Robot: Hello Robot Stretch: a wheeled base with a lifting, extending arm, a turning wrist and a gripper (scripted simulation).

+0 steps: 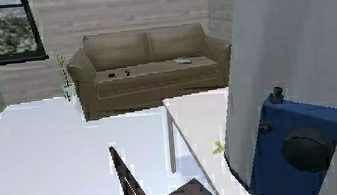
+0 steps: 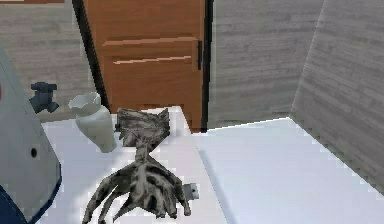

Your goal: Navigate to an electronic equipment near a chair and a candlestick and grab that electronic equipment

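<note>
Much is cut off or hard to read. In the forward view a tall pale grey rounded body takes up the right side and runs past the top edge. A blue box with a dark round face is set against its lower part and is cut by the bottom edge. This may be the electronic equipment, though its kind cannot be told. It stands on or just beside the white table, near that table's right end. A dark chair is close to the table's left corner, with only its back and part of its seat visible.

Farther off, a brown sofa stands against the wall. On its seat lie small dark things and a flat pale thing, all too small to name. A potted plant stands at the sofa's left, to the right of a window.

In the arm side view the grey and blue body fills the left edge, with a dark knob on it. On the table stand a white vase and a dark branching sculpture, and a small grey piece touches its base. A brown door stands behind.

The state of the fingers cannot be told, nor how the blue box lies relative to them, nor the arm's pose.
</note>
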